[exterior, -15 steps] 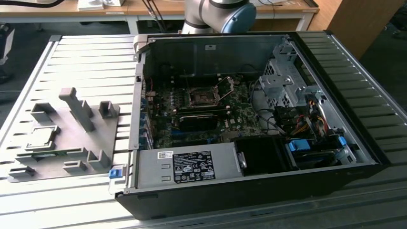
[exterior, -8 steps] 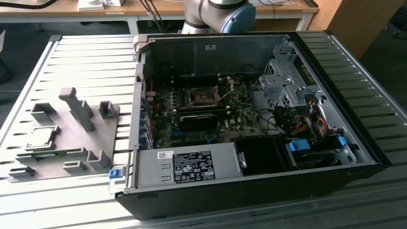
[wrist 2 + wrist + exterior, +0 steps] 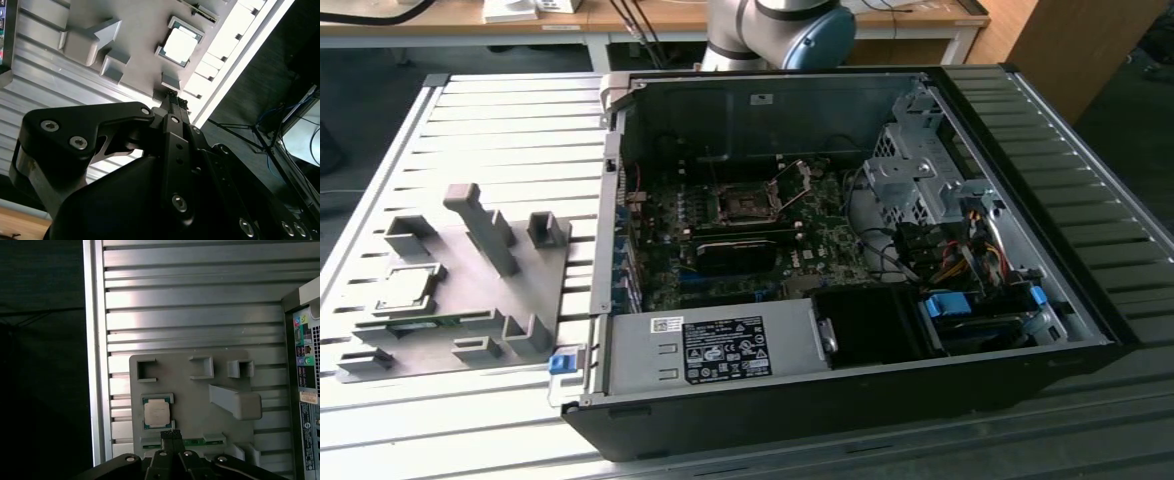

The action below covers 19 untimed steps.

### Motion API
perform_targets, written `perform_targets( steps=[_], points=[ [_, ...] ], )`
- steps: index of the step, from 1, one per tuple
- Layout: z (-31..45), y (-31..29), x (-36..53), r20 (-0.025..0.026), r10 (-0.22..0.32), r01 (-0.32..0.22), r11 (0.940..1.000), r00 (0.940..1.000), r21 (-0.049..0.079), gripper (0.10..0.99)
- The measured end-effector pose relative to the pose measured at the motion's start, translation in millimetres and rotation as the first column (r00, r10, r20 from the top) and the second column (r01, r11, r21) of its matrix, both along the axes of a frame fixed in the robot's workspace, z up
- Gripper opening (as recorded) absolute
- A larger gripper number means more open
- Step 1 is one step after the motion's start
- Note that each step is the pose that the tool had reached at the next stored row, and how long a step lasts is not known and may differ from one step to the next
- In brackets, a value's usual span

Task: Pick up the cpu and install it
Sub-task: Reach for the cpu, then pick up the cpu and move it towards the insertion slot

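The cpu (image 3: 157,413) is a small square chip with a silvery top, lying flat in a pocket of the grey holder plate (image 3: 190,390). It also appears in the second wrist view as the cpu (image 3: 180,46) and in the exterior view as the cpu (image 3: 407,285), at that view's left. My gripper (image 3: 171,432) hangs above the holder, just beside the cpu and apart from it. Its black fingers (image 3: 173,97) are pressed together with nothing between them. The dark motherboard socket (image 3: 747,206) sits open inside the computer case (image 3: 1067,260).
A long green circuit strip (image 3: 195,442) lies in the holder next to the cpu. Raised grey blocks (image 3: 487,225) stand on the holder. The ribbed metal table (image 3: 200,305) carries both holder and case. A grey power-supply box (image 3: 707,350) fills the case's near corner.
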<state>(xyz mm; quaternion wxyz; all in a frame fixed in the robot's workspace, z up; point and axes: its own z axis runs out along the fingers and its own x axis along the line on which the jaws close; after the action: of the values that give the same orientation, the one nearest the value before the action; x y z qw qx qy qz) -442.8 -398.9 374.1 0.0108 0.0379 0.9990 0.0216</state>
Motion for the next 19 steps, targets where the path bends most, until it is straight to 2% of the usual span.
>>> perform_targets(
  steps=[10,18,19],
  points=[
    [-4.8,0.0,-4.6,-0.0039,0.0,0.0,1.0,1.0,0.0,0.106],
    [-9.1,-1.3,-4.7,-0.0043,0.0,0.0,1.0,1.0,0.002,0.106],
    [-9.8,-1.4,-4.6,-0.0064,0.0,0.0,1.0,1.0,0.002,0.106]
  ],
)
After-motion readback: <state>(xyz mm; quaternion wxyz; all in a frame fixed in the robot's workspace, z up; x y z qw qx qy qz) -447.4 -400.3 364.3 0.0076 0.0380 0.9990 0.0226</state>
